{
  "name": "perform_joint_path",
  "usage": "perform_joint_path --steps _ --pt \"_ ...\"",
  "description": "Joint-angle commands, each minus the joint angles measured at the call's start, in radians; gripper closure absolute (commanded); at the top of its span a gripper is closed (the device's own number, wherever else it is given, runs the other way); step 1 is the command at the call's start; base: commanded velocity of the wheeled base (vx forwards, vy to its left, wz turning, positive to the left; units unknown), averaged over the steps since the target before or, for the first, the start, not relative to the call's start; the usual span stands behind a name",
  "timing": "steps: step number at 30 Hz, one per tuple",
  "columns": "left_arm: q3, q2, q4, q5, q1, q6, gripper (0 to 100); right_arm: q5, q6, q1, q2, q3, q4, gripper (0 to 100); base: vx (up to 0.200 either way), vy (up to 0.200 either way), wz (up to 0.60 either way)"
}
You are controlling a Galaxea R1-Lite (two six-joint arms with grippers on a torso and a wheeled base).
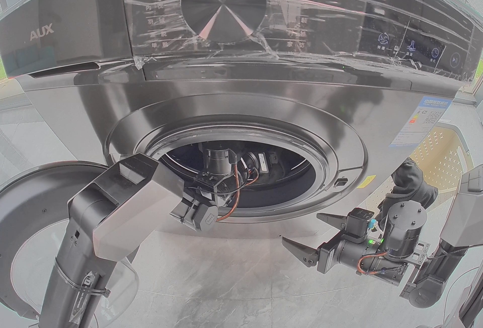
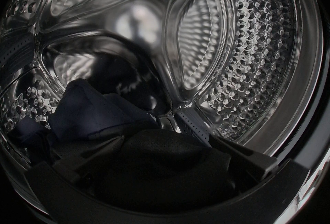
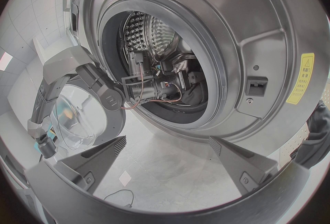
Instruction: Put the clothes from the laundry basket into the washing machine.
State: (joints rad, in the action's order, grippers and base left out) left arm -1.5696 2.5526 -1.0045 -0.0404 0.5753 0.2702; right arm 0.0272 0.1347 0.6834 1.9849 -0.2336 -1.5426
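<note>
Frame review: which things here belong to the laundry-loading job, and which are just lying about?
Job in hand:
washing machine
its open door
dark clothes in the drum
dark garment hanging over the laundry basket
left gripper inside the drum
right gripper outside it

Lying about:
cable on the floor
yellow warning sticker

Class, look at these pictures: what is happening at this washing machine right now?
The left gripper is inside the drum, jaws open, with dark clothes lying under and between them. The right gripper hangs open and empty outside, below the door opening. Another dark garment sits in the laundry basket on the right.
</note>
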Motion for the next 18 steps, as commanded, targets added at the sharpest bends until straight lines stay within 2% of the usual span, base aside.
perform_joint_path --steps 1,2,3,5,9,12,18 --pt "-0.021 0.046 -0.002 -0.003 -0.003 -0.019 0 0.0 0.0 -0.001 0.0 0.0 -0.001 0 0.0 0.0 0.0" --pt "-0.038 0.057 -0.006 -0.006 -0.006 -0.042 100 0.0 0.0 0.001 0.0 0.0 -0.001 0 0.0 0.0 0.0" --pt "-0.063 0.064 -0.016 -0.012 -0.008 -0.057 100 0.0 -0.001 0.001 0.0 -0.001 -0.001 0 0.0 0.0 0.0" --pt "-0.115 0.071 -0.039 -0.021 -0.011 -0.063 100 0.0 -0.001 0.001 0.0 0.0 -0.001 0 0.0 0.0 0.0" --pt "-0.296 0.121 -0.036 -0.095 -0.025 -0.072 100 0.0 0.0 0.001 0.002 0.0 -0.001 0 0.0 0.0 0.0" --pt "-0.415 0.163 -0.013 -0.116 -0.041 -0.088 100 0.0 0.0 0.001 0.002 0.0 -0.001 0 0.0 0.0 0.0" --pt "-0.43 0.178 0.03 -0.161 -0.068 -0.088 100 0.002 0.0 -0.001 0.0 0.0 -0.001 0 0.0 0.0 0.0"
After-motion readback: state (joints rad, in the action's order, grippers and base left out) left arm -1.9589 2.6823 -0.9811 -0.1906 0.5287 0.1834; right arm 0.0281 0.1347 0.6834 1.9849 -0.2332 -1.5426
